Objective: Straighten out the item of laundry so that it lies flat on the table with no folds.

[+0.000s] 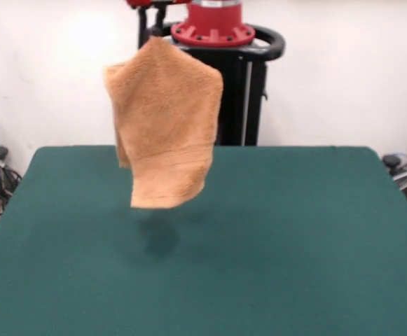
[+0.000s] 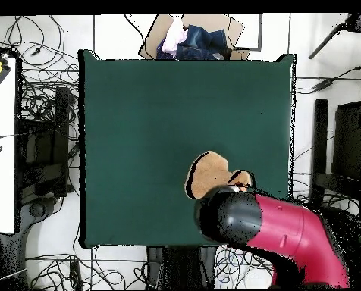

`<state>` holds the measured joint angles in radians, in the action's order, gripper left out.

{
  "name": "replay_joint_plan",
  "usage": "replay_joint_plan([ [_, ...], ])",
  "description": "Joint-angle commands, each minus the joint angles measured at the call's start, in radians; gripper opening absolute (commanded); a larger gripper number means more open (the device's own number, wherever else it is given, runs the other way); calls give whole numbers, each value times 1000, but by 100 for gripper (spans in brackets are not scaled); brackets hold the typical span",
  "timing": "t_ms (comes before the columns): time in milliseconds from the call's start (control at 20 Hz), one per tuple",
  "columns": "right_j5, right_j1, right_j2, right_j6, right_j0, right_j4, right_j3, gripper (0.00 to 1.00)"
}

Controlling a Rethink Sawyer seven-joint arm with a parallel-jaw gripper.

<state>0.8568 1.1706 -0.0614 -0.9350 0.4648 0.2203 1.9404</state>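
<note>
Orange towel (image 1: pixel 164 126) hanging above table (image 1: pixel 294 231)

Red and black arm (image 2: pixel 290 235): from overhead, glossy magenta-red link with a rounded black cap (image 2: pixel 233 216) at its left end. Front view: red ring-shaped base flange (image 1: pixel 213 31) with dark bolt holes, red cylinder above it, on a black pedestal column (image 1: pixel 249 98). Black curved handle bar (image 1: pixel 273 42) loops at the right; black upright tubes on the left.
</note>
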Motion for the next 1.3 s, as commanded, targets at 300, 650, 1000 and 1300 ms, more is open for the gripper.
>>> replay_joint_plan([
  [300,-180,-40,388,-1066,-267,-93,-21,0],
  [650,-221,-58,346,-1096,-188,-62,-38,0],
  [1000,-128,-119,193,-1009,-117,-23,-144,0],
  [1300,-175,-145,258,-1201,-184,-22,-161,0],
])
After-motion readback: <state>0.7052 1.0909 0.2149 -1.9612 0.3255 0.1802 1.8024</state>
